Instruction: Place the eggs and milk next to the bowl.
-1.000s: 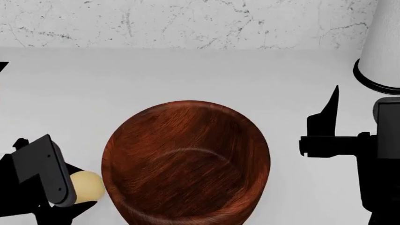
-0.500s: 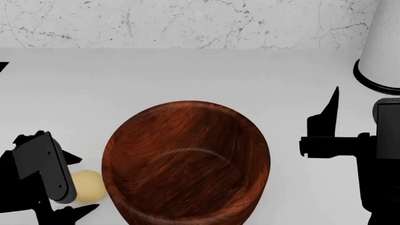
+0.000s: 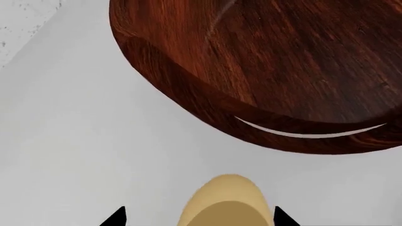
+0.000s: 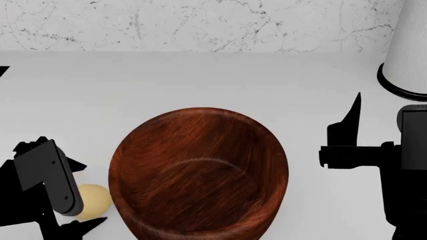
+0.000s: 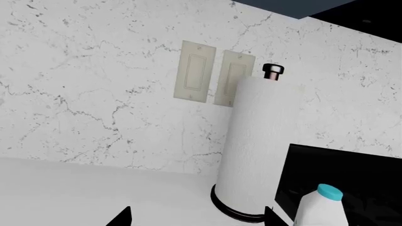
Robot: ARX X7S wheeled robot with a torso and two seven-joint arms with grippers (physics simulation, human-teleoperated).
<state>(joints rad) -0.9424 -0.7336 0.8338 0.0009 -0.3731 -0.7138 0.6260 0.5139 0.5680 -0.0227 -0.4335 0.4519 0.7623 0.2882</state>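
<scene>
Pale yellow-tan oval egg on white tabletop, lower left, beside reddish-brown wooden bowl: delivered. Left fingers released; right fingers apart, empty.

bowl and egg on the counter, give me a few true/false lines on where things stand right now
1. The tan egg lies on the counter beside the bowl. True.
2. The egg is inside the bowl. False: it sits outside the rim, and the bowl looks empty.
3. The left gripper is open around the egg. True: in the left wrist view its tips stand clear on either side.
4. The right gripper holds the milk. False: it is open and empty; the milk stands near the paper towel roll.
5. A white egg sits next to the tan one. False: no white egg is in view.
</scene>
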